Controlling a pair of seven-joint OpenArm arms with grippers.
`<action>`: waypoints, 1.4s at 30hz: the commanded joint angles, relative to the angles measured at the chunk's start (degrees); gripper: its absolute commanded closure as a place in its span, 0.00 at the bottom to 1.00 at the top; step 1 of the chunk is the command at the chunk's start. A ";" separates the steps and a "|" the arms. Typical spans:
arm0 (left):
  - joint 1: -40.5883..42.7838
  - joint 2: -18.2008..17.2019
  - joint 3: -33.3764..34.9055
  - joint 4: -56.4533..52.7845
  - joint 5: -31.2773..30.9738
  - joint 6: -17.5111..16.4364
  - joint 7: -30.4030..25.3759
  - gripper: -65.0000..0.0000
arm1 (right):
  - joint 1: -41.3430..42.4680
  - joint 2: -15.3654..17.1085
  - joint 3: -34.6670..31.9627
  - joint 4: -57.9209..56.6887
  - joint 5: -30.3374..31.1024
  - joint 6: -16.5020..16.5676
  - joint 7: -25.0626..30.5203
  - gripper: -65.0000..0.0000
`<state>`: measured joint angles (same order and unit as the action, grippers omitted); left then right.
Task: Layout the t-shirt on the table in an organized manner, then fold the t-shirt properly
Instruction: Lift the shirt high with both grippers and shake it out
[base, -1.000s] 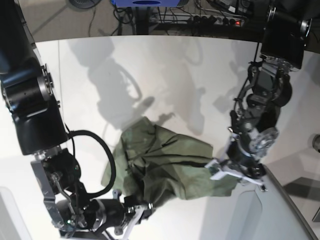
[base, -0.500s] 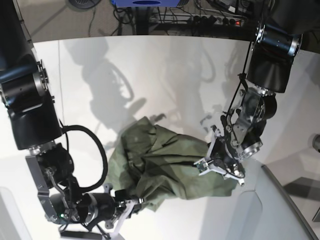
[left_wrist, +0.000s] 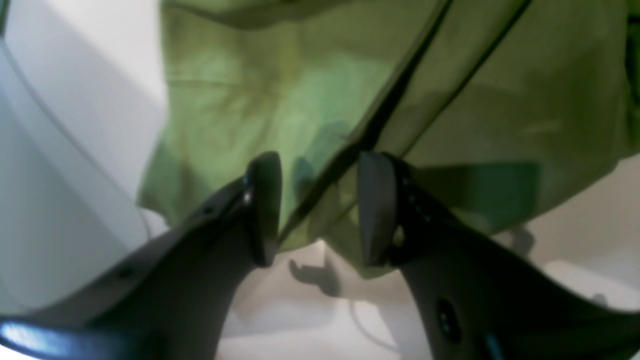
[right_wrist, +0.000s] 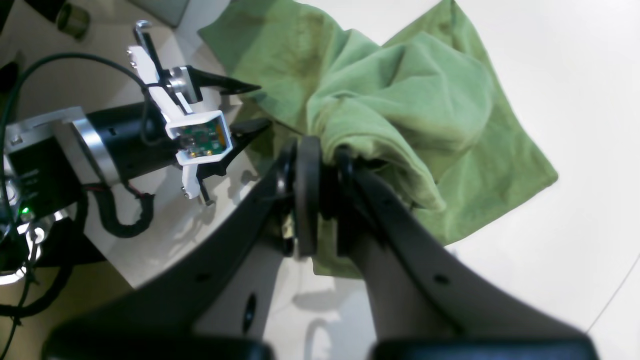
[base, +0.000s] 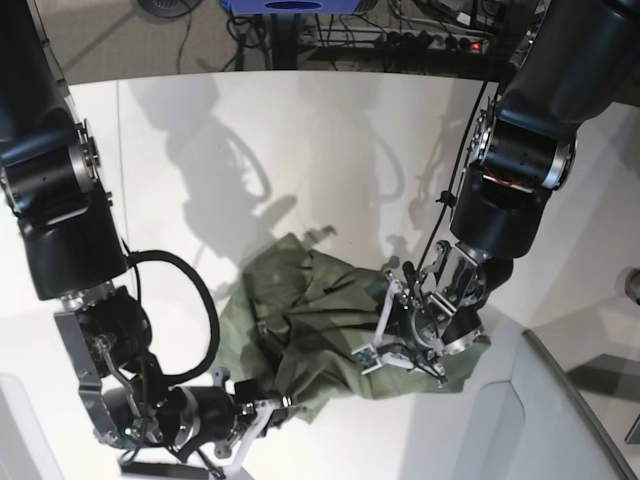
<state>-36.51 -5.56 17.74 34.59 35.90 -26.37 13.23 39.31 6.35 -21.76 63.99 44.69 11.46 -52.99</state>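
Observation:
The olive-green t-shirt (base: 320, 320) lies crumpled in a heap on the white table (base: 300, 150). My left gripper (base: 388, 350) sits low over the heap's right part. In the left wrist view its jaws stand open (left_wrist: 320, 210) with a dark fold of the t-shirt (left_wrist: 300, 100) running between them, nothing pinched. The right wrist view also shows the left gripper (right_wrist: 250, 107) open at the cloth's edge. My right gripper (base: 275, 405) is at the heap's near-left corner, shut (right_wrist: 325, 165) on a bunched fold of the t-shirt (right_wrist: 410, 100).
A grey translucent panel (base: 560, 420) rises at the near right, close to the left arm, and shows at the left of the left wrist view (left_wrist: 50, 200). Cables and a power strip (base: 430, 40) lie beyond the table's far curved edge.
The left arm has swung leftward from the shirt's right edge to over the cloth, jaws still apart. The right gripper keeps its hold and has barely shifted.

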 joint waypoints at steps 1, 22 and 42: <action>-2.30 0.24 -0.11 -0.08 -0.34 0.66 -2.73 0.61 | 2.23 0.02 0.26 0.94 0.81 0.27 1.17 0.97; -9.95 2.53 -0.64 -18.11 -0.34 6.02 -12.93 0.63 | 2.14 0.02 0.35 0.94 0.81 0.27 1.26 0.97; -10.92 2.27 -0.37 -19.86 -0.25 7.16 -15.30 1.00 | 1.44 -0.06 0.35 1.02 0.81 0.45 1.26 0.97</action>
<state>-45.23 -3.20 17.34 13.98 35.94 -19.88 -1.08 38.39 6.39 -21.76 63.99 44.75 11.53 -52.93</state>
